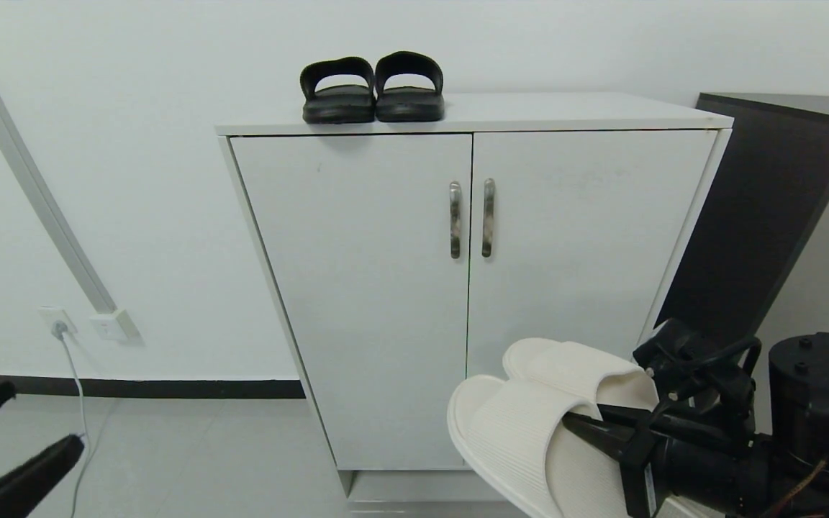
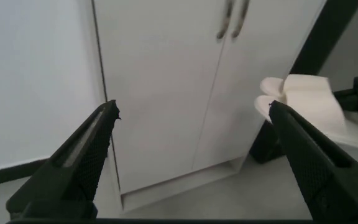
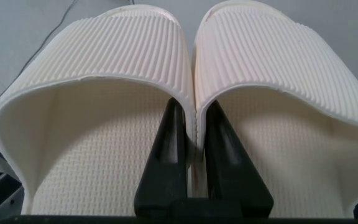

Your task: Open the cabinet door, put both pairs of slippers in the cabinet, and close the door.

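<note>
Cream ribbed slippers [image 3: 123, 56] hang pinched in the right tool [image 3: 194, 118].

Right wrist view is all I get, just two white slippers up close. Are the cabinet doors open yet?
Observer: No, both cabinet doors are shut, with their handles side by side in the middle.
Operator: Where's the other pair?
Observer: The black slippers sit on the cabinet top, toward its left end.
Operator: What's my other pincer doing?
Observer: The left pincer is open and empty, low down, left of the white slippers.
</note>
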### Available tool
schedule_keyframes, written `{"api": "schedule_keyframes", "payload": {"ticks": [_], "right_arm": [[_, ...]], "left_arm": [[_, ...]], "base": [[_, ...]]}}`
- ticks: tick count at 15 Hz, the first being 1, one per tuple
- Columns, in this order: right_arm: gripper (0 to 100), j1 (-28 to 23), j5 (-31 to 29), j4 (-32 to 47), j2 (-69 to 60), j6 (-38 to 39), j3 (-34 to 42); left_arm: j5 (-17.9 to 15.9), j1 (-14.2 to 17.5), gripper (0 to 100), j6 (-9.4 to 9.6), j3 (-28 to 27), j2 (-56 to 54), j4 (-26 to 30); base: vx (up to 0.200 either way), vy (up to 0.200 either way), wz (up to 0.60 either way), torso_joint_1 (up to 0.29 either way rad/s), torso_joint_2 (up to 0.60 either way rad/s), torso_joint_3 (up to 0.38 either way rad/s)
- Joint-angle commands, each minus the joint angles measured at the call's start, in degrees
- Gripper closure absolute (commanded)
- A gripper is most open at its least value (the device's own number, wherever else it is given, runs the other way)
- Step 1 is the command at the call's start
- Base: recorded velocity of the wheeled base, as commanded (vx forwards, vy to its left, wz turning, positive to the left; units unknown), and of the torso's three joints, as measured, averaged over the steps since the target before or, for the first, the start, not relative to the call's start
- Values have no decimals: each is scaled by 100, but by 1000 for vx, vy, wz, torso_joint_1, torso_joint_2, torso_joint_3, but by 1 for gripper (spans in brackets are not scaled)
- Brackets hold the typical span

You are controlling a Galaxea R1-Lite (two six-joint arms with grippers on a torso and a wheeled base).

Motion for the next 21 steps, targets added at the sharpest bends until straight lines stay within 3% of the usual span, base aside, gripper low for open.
{"api": "schedule_keyframes", "payload": {"ticks": [1,2,5,7,11,16,17,19,21], "right_arm": [[100,2,-8,-1,-15,-3,2],[100,2,-8,-1,-15,-3,2],[100,11,-8,8,-50,-3,20],[100,20,-8,8,-50,-29,11],[100,64,0,8,-33,-126,20],[100,151,-70,17,-50,-205,90],[100,151,-70,8,-50,-231,99],[100,151,-79,8,-59,-231,99],[100,143,-79,8,-59,-231,90]], "left_arm": [[-202,-257,0,-17,-704,1093,-30],[-202,-389,0,-8,-792,1181,-30],[-175,-1268,0,-26,-1293,1831,-39],[-175,-1505,0,-43,-1636,2341,-109],[-158,-2419,0,-360,-2295,3827,-1428],[-175,-3254,0,-395,-3402,5110,-1533],[-219,-3333,0,-544,-3604,5242,-1533],[-289,-3421,0,-1019,-4096,5584,-1533],[-395,-3447,0,-1168,-4430,5936,-1498]], "base": [[0,0,0,0,0,0],[0,0,0,0,0,0],[0,0,0,0,0,0],[0,0,0,0,0,0],[0,0,0,0,0,0],[0,0,0,0,0,0],[0,0,0,0,0,0],[0,0,0,0,0,0],[0,0,0,0,0,0]]}}
